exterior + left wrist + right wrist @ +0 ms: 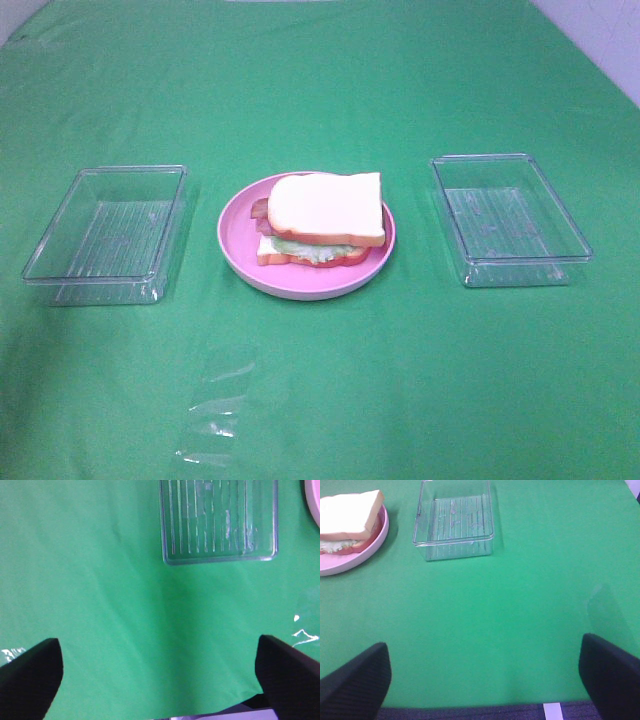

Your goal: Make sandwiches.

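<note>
One sandwich (322, 222), white bread over lettuce and bacon, sits on the one pink plate (240, 250), centre. Two clear trays: at 9 (108, 236) and 3 o'clock (508, 218). Left gripper (160, 672) and right gripper (485, 677) gape, empty.

I saw a green cloth (330, 380) covering the worktop. A round pink plate (236, 240) sat mid-worktop, off ahead of both pincers. One clear plastic tray (218, 520) lay ahead of the left pincer (159, 675), another tray (453, 522) ahead of the right pincer (485, 680), each well apart from it. A crinkled clear film (215, 415) lay flat on the cloth nearer me.
</note>
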